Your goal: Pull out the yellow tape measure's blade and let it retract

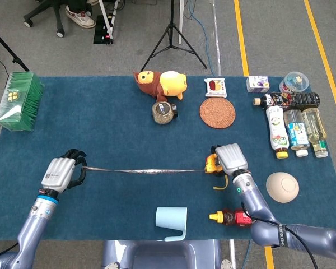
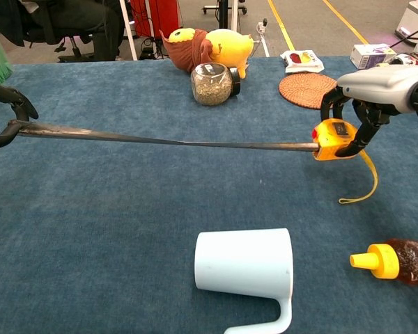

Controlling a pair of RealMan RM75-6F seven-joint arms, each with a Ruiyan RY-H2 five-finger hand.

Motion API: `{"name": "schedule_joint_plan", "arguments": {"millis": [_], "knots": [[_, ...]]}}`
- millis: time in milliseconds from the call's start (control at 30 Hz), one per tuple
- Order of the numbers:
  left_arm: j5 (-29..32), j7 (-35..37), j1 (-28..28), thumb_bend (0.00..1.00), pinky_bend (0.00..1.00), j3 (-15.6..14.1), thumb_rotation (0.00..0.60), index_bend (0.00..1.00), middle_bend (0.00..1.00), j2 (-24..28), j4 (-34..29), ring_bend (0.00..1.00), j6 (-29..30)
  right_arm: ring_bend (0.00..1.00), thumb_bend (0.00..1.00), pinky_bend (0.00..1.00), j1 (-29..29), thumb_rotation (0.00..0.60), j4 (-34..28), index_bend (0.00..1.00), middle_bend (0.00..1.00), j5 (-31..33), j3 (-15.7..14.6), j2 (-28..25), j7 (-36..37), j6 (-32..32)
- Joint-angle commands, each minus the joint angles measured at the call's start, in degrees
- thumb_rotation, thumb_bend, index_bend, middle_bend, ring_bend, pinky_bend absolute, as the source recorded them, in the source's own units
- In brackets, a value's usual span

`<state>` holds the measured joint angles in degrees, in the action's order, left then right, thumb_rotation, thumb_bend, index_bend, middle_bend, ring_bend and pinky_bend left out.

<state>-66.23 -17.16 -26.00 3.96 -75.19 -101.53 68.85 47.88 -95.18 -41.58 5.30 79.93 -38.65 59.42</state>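
While a pale blue mug (image 1: 171, 220) lies nearest on the desk (image 1: 123, 134), the blade (image 1: 145, 170) spans 9 to 3 o'clock above it. The left robot hand (image 1: 60, 174) pinches its tip; the right robot hand (image 1: 231, 161) grips the yellow tape measure (image 1: 213, 165), so releasing the tip should send the blade rightward.

The stretched tape blade (image 2: 174, 142) cuts across the middle of the surface (image 1: 117, 140), with a tipped cup (image 2: 245, 268) and a sauce bottle near the front edge.
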Motion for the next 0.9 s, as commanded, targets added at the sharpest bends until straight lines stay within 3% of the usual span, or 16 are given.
{"name": "schedule_joint_plan", "arguments": {"millis": [33,567,900], "knots": [[-0.15,-0.07,-0.04,0.53,0.37,0.0,0.599,0.57,0.28,-0.11,-0.03,0.16,-0.23,0.64,0.26,0.65,-0.03,0.515,-0.12,0.6,0.57,0.0,0.04,0.0,0.0,0.03],[1.23,-2.77,-3.7,0.53,0.37,2.72,0.598,0.57,0.28,-6.31,0.8,0.16,-3.48,0.64,0.26,0.65,0.07,0.515,-0.86,0.6,0.57,-0.14,0.68,0.46,-0.11,0.5],[5.67,-7.12,-10.36,0.52,0.37,6.65,0.6,0.56,0.28,-17.34,5.49,0.16,-7.63,0.64,0.26,0.65,0.57,0.517,-1.65,0.6,0.57,0.31,1.83,1.28,-0.06,0.94]]}}
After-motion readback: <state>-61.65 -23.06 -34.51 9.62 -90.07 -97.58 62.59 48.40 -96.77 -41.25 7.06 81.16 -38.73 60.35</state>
